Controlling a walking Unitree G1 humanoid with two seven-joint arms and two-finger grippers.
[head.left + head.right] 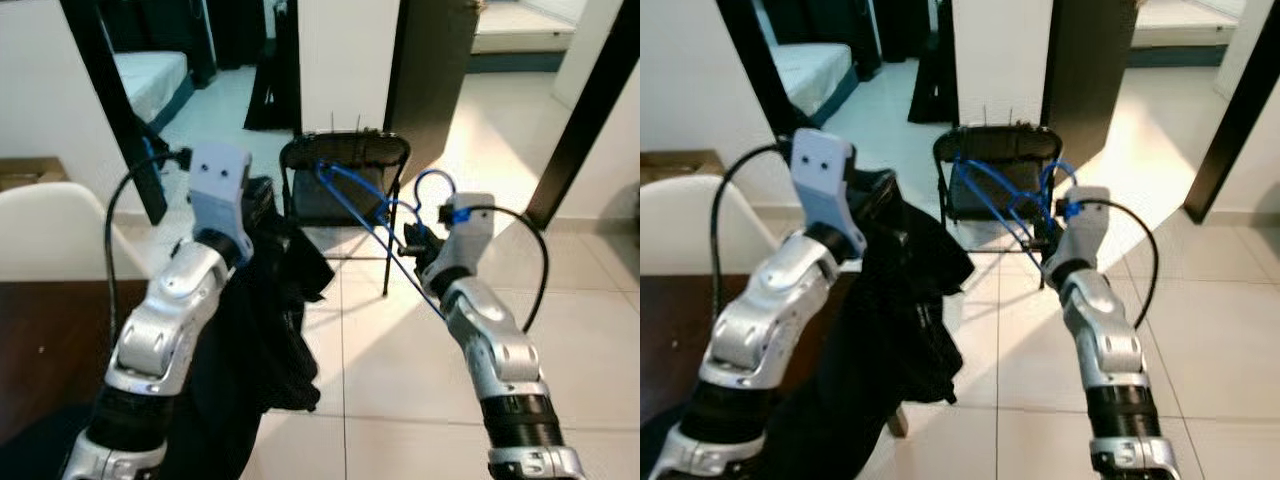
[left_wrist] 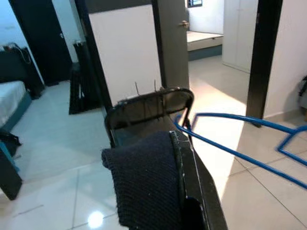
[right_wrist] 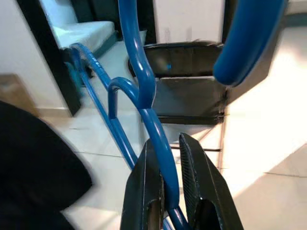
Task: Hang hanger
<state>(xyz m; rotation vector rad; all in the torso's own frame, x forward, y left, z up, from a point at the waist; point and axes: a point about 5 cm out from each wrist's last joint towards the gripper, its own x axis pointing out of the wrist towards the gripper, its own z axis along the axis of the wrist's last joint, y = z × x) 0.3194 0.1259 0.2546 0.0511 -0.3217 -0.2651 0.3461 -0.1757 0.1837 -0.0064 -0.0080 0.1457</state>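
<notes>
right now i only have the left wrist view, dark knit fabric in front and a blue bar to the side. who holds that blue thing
Observer: The right gripper is shut on the blue plastic hanger, near its hook.
Operator: what's my left holding
Observer: The left gripper holds a black garment that hangs down above the tiled floor.
Operator: is it on the hanger yet
Observer: No, the garment hangs apart from the hanger, in front of the black folding chair.

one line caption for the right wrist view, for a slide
Right pincer shut on the blue hanger, with a black folding chair ahead.
</notes>
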